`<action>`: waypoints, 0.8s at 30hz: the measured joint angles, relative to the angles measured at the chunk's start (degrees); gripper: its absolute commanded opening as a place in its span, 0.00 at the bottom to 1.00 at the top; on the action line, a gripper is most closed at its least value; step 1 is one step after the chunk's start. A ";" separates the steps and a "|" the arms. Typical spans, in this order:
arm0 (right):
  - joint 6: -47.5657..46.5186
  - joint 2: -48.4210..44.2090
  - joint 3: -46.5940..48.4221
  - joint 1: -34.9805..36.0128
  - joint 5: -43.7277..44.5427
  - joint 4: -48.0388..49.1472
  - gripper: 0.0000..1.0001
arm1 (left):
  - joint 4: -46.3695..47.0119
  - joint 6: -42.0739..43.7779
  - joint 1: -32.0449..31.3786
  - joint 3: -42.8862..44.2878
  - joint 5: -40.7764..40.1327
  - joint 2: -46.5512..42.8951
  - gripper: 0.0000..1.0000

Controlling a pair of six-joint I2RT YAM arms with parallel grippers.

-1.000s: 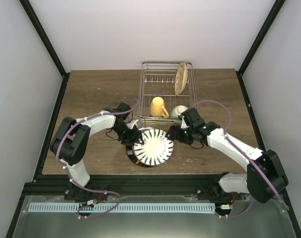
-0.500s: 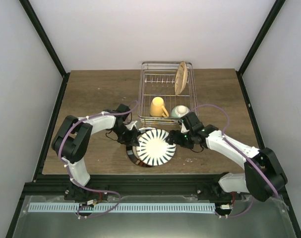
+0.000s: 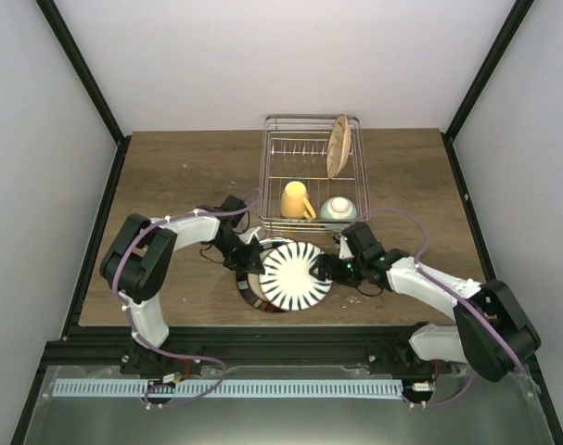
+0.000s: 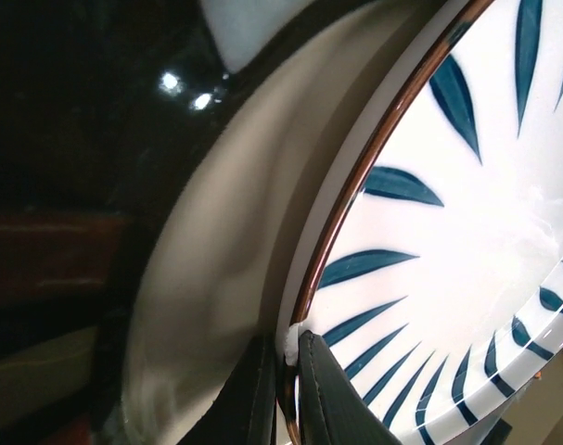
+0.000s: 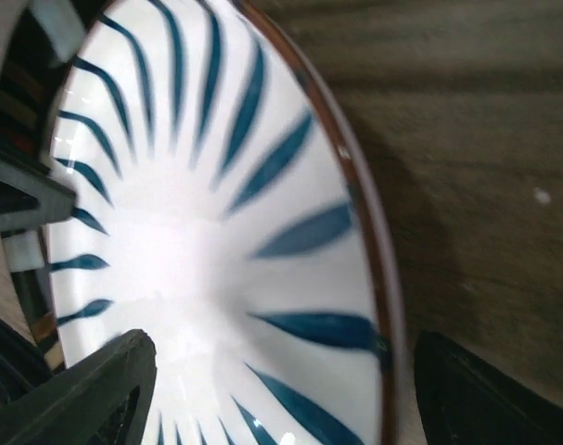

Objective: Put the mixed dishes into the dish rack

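Note:
A white plate with dark blue stripes and a brown rim (image 3: pixel 295 275) (image 4: pixel 448 232) (image 5: pixel 216 232) is tilted up off a dark plate (image 3: pixel 250 297) (image 4: pixel 77 139) lying on the table. My left gripper (image 3: pixel 253 262) (image 4: pixel 288 371) is shut on the striped plate's left rim. My right gripper (image 3: pixel 329 271) (image 5: pixel 281 389) stands open, its fingers (image 5: pixel 86 389) astride the plate's right rim without closing on it. In the dish rack (image 3: pixel 266 176) at the back sit a yellow mug (image 3: pixel 295 199), a pale-teal bowl (image 3: pixel 338 208) and an upright floral plate (image 3: pixel 338 146).
The wire rack's near edge lies just behind the lifted plate. Wood tabletop (image 3: pixel 170 176) stretches to the left of the rack and to the right (image 3: pixel 411 176). Black frame posts and white walls enclose the table.
My left gripper has shut on the striped plate's rim. The plate has tipped and shifted slightly right. My right gripper has moved down along the plate's right edge, still open.

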 measured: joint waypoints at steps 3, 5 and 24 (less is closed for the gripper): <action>-0.50 0.70 0.02 0.02 -0.70 3.54 0.56 | 0.31 0.00 -0.55 0.28 0.31 0.35 0.00; -0.31 1.62 0.15 0.02 -0.92 4.98 0.45 | 0.31 -0.02 -0.72 0.42 0.31 0.46 0.00; -1.88 -1.14 6.40 -1.14 -3.78 0.72 0.01 | -1.64 0.87 -0.15 1.31 -1.49 0.00 0.42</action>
